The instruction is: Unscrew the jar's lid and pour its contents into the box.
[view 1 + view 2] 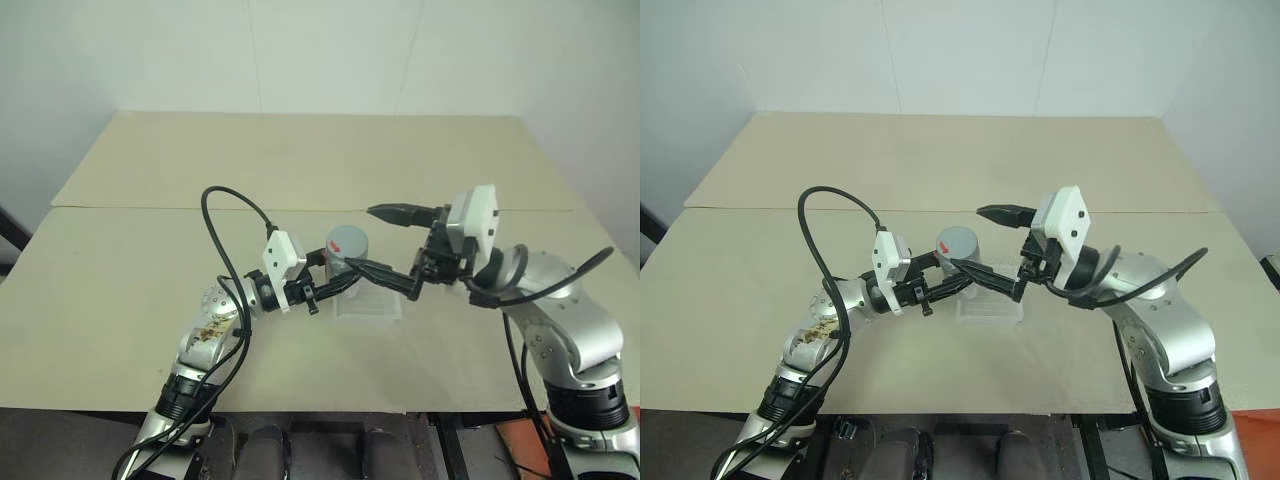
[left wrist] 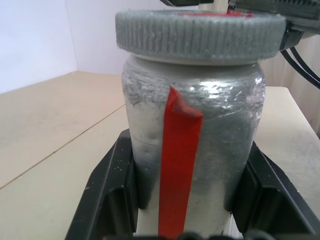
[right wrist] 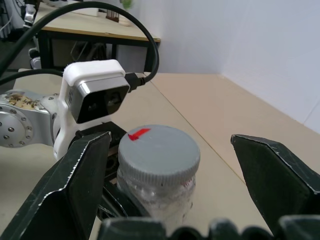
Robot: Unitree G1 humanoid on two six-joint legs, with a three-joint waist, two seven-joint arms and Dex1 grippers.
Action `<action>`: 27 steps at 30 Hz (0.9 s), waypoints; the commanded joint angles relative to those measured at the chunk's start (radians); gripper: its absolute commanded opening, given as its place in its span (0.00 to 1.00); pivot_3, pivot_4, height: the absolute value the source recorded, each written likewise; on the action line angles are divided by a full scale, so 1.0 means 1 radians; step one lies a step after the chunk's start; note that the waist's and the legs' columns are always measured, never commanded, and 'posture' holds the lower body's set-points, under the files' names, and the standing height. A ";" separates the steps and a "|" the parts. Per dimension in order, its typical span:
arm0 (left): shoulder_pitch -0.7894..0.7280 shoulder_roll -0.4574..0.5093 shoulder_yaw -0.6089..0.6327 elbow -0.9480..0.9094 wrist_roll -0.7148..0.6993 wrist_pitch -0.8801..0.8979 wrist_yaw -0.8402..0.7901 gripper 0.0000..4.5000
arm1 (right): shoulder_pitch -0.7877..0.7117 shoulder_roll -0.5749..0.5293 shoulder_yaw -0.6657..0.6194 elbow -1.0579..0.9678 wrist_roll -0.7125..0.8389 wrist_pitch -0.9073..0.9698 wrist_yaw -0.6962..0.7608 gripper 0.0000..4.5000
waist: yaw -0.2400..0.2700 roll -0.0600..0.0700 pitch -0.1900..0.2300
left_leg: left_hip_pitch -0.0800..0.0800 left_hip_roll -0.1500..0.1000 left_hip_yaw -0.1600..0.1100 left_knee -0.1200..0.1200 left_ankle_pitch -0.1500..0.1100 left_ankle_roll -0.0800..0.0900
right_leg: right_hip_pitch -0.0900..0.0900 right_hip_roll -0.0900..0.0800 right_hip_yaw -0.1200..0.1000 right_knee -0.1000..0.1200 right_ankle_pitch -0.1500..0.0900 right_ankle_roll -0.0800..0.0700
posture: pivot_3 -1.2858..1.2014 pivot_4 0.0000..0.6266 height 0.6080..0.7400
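My left tool [image 1: 335,283] pinches the jar [image 2: 192,155], a clear cylinder with a red stripe up its side and the ribbed grey lid [image 3: 159,155], red-marked, on top; I hold it upright above the box [image 1: 368,305] mid-counter, while my right tool [image 1: 390,245] stands spread, one finger over the lid and one beside the jar. The counter [image 1: 300,160] is plain beige, against a white wall [image 1: 300,50]. The contents are hard to make out, and the box is partly hidden by my tools.

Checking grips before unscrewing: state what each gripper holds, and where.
Left gripper clamps the jar by its body, below the lid. Right gripper is open, holding nothing.
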 commanded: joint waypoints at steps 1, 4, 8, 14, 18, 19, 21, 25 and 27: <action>-0.005 0.000 -0.003 -0.022 0.004 -0.036 -0.005 0.44 | -0.029 0.003 0.012 -0.023 0.011 0.001 0.008 1.00 | 0.000 0.000 0.000 | 0.000 0.000 0.000 0.000 0.000 0.000 | 0.000 0.000 0.000 0.000 0.000 0.000 | 0.52 0.24 1.00; -0.004 0.001 -0.006 -0.021 0.007 -0.043 -0.006 0.44 | -0.038 0.006 0.027 -0.014 0.003 -0.006 0.016 1.00 | 0.000 0.000 0.000 | 0.000 0.000 0.000 0.000 0.000 0.000 | 0.000 0.000 0.000 0.000 0.000 0.000 | 0.52 0.24 1.00; -0.004 0.000 -0.010 -0.021 0.008 -0.052 -0.006 0.44 | -0.053 0.021 0.046 0.007 -0.006 -0.010 0.016 1.00 | 0.000 0.000 0.000 | 0.000 0.000 0.000 0.000 0.000 0.000 | 0.000 0.000 0.000 0.000 0.000 0.000 | 0.52 0.24 1.00; 0.002 0.003 -0.010 -0.026 0.004 -0.052 -0.008 0.44 | -0.062 0.029 0.050 0.022 -0.006 0.001 0.009 1.00 | 0.000 0.000 0.000 | 0.000 0.000 0.000 0.000 0.000 0.000 | 0.000 0.000 0.000 0.000 0.000 0.000 | 0.52 0.24 1.00; 0.002 0.001 -0.011 -0.026 0.003 -0.052 -0.005 0.44 | -0.058 0.025 0.051 0.024 -0.008 0.001 0.011 0.86 | 0.000 0.000 0.000 | 0.000 0.000 0.000 0.000 0.000 0.000 | 0.000 0.000 0.000 0.000 0.000 0.000 | 0.52 0.24 1.00; 0.001 0.001 -0.011 -0.025 0.003 -0.053 -0.005 0.44 | -0.057 0.024 0.052 0.024 -0.014 -0.003 0.008 0.80 | 0.000 0.000 0.000 | 0.000 0.000 0.000 0.000 0.000 0.000 | 0.000 0.000 0.000 0.000 0.000 0.000 | 0.52 0.24 1.00; 0.000 0.000 -0.011 -0.023 0.004 -0.053 -0.005 0.44 | -0.056 0.022 0.053 0.024 -0.021 -0.003 0.005 0.80 | 0.000 0.000 0.000 | 0.000 0.000 0.000 0.000 0.000 0.000 | 0.000 0.000 0.000 0.000 0.000 0.000 | 0.52 0.24 1.00; -0.002 0.001 -0.010 -0.020 0.003 -0.053 -0.007 0.44 | -0.055 0.022 0.054 0.027 -0.035 -0.008 0.005 0.80 | 0.000 0.000 0.000 | 0.000 0.000 0.000 0.000 0.000 0.000 | 0.000 0.000 0.000 0.000 0.000 0.000 | 0.52 0.24 1.00; -0.003 0.000 -0.010 -0.020 0.002 -0.053 -0.007 0.44 | -0.052 0.020 0.051 0.027 -0.039 -0.008 0.006 0.80 | 0.000 0.000 0.000 | 0.000 0.000 0.000 0.000 0.000 0.000 | 0.000 0.000 0.000 0.000 0.000 0.000 | 0.52 0.24 1.00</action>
